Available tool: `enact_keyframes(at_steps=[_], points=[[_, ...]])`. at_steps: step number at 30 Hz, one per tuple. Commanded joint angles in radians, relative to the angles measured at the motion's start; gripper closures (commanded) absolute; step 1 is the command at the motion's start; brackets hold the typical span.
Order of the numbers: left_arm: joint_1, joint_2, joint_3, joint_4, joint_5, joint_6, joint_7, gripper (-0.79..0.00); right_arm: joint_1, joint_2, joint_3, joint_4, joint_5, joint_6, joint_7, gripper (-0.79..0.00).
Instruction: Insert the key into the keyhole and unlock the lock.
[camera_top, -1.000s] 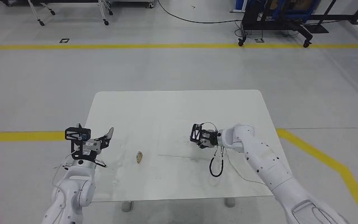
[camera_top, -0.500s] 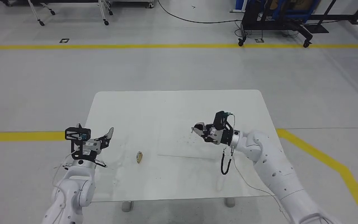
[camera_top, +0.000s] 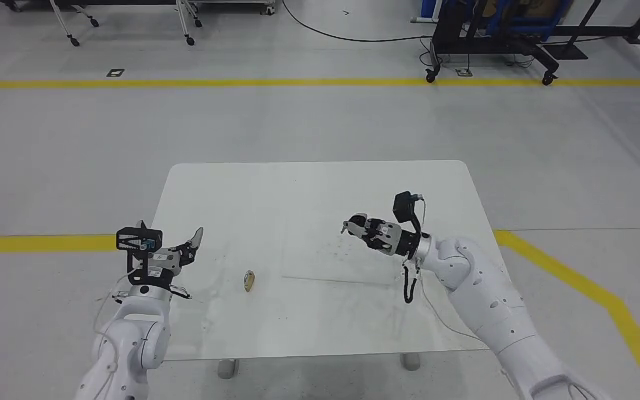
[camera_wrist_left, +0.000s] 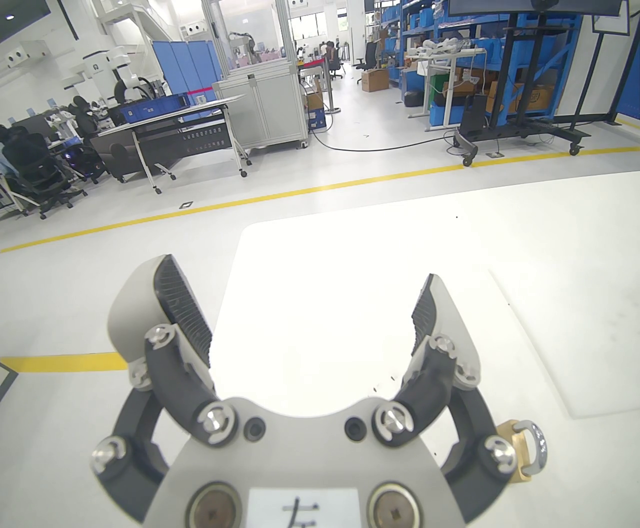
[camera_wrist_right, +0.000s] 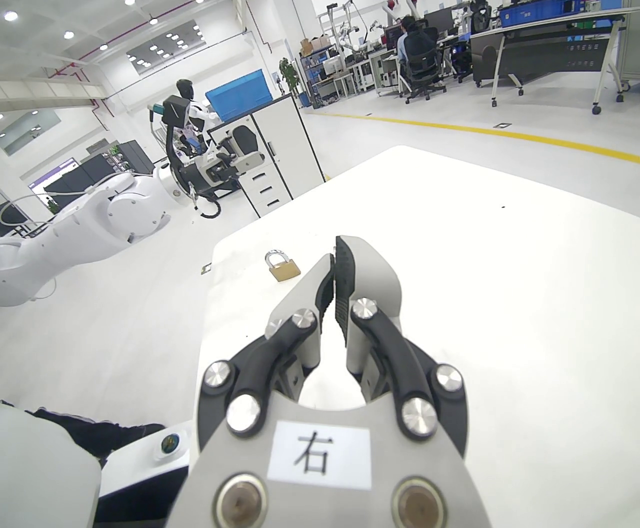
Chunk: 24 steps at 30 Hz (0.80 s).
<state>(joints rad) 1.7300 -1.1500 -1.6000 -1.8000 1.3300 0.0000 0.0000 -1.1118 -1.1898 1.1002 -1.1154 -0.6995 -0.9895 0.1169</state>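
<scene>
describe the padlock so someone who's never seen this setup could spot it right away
Start at the white table, then go to its near part, a little toward the left gripper from the middle. The padlock lies there by itself. It has a small brass body with a silver shackle and is the only gold-coloured thing on the white top.

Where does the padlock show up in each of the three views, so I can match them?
Top view: the padlock lies on the white table, left of centre, toward the front edge.
Left wrist view: the padlock sits beside the base of the left tool, partly hidden by it.
Right wrist view: the padlock lies beyond the tips of the right tool.
Shared landmark: the white table it lies on.
</scene>
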Motion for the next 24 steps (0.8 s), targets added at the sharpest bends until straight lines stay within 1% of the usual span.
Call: enact_keyframes(at_steps=[1,3,4,6,8,11,14,17,19,21,24], points=[[0.000,0.000,0.000,0.000,0.000,0.000,0.000,-0.785,0.000,0.000,0.000,0.000,0.000,0.000,0.000,0.000],[-0.004,-0.001,0.002,-0.012,-0.014,-0.014,0.012,-0.785,0.000,0.000,0.000,0.000,0.000,0.000,0.000,0.000],[-0.005,-0.004,0.008,-0.022,-0.073,-0.036,0.011,-0.785,-0.005,-0.001,-0.001,-0.003,0.006,0.010,-0.005,0.000],[-0.009,-0.009,0.014,-0.046,-0.263,-0.114,-0.021,-0.785,-0.019,-0.008,-0.021,-0.005,0.058,0.002,-0.022,0.000],[-0.022,-0.012,0.021,-0.062,-0.452,-0.203,-0.086,-0.785,-0.012,-0.019,-0.052,0.015,0.136,-0.016,-0.023,0.000],[-0.063,-0.016,0.052,-0.054,-0.783,-0.315,-0.241,-0.785,0.018,-0.041,-0.123,0.051,0.284,-0.023,0.001,0.000],[-0.137,-0.019,0.095,-0.001,-1.066,-0.363,-0.410,-0.785,0.050,-0.063,-0.196,0.070,0.451,-0.023,0.049,0.000],[-0.216,-0.024,0.141,0.088,-1.286,-0.380,-0.509,-0.785,0.080,-0.078,-0.251,0.093,0.587,-0.023,0.120,0.000],[-0.261,-0.026,0.171,0.142,-1.307,-0.409,-0.550,-0.785,0.095,-0.088,-0.284,0.089,0.678,-0.023,0.166,0.000],[-0.289,-0.031,0.209,0.192,-1.339,-0.446,-0.572,-0.785,0.099,-0.099,-0.321,0.076,0.783,-0.023,0.218,0.000],[-0.322,-0.034,0.235,0.263,-1.413,-0.499,-0.614,-0.785,0.121,-0.114,-0.348,0.107,0.874,-0.023,0.279,0.000]])
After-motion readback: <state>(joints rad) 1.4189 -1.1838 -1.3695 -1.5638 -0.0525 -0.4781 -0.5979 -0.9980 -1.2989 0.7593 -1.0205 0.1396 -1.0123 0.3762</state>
